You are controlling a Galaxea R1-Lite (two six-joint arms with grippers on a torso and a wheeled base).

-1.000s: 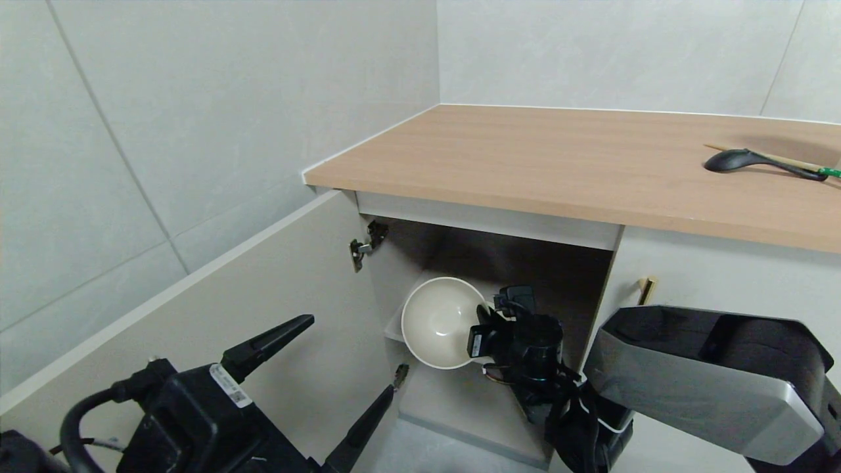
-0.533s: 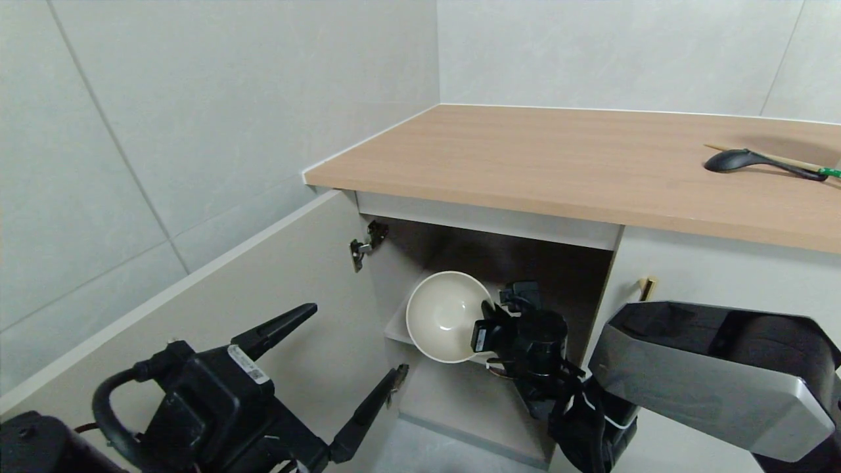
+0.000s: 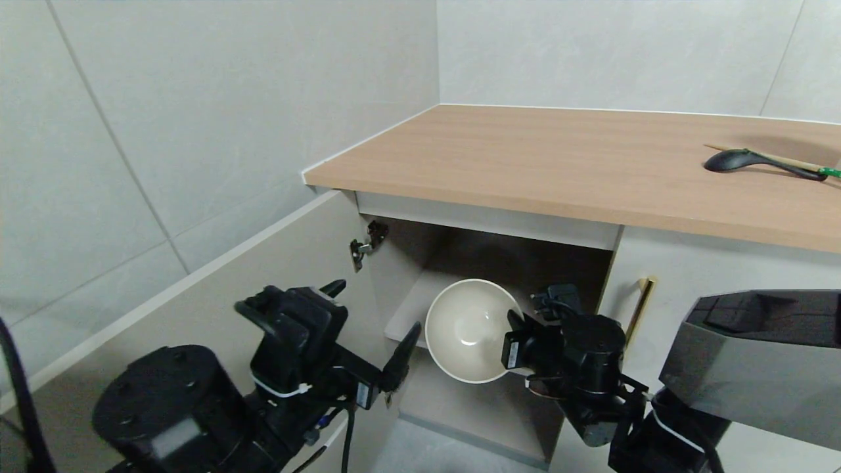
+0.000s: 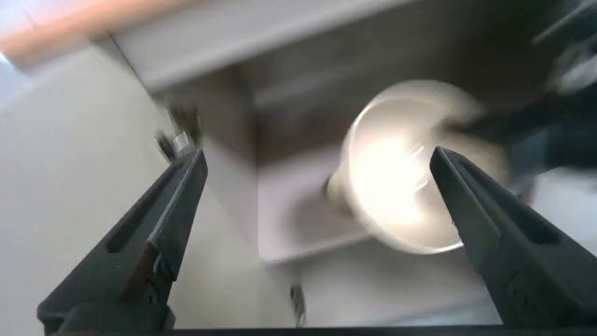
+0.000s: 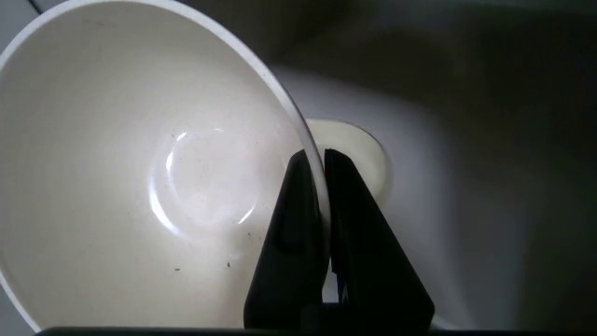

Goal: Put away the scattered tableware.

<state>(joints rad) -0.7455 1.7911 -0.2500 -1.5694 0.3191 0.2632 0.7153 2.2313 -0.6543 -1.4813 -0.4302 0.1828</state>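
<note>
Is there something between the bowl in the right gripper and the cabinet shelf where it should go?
Nothing visible does. The bowl, pinched at its rim by the right gripper, hangs in front of the shelf; the door stands wide open to the left. The open left gripper is beside the bowl, not behind it.

- Cream bowl (image 3: 468,330): tipped on its side, hollow facing outward, rim clamped by the right gripper (image 5: 322,161), at the open cabinet's (image 3: 486,226) mouth.
- Black spoon (image 3: 732,159) and chopsticks (image 3: 795,161): lying together near the desk's (image 3: 525,157) right edge.
</note>
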